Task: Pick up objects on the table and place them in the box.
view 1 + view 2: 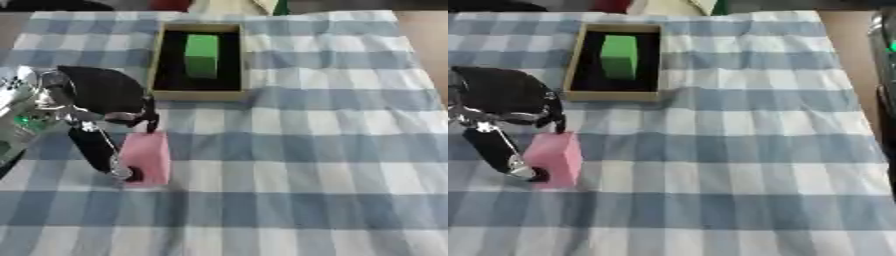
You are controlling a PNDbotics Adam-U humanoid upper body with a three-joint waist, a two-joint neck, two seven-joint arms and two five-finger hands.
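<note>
Pink block (147,156) is standing upright on the checked cloth (332,165), its long axis vertical, and I am closing my left hand (109,102) round it: thumb low against its left face, fingers curling over its top edge. Ahead of my hand and slightly to the right, the box (159,55) is already holding a green block (201,54). My right arm is partly showing at the right edge of the right eye view.

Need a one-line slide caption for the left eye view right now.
Left hand grips the pink block on the checked cloth; a green block already lies in the box.
</note>
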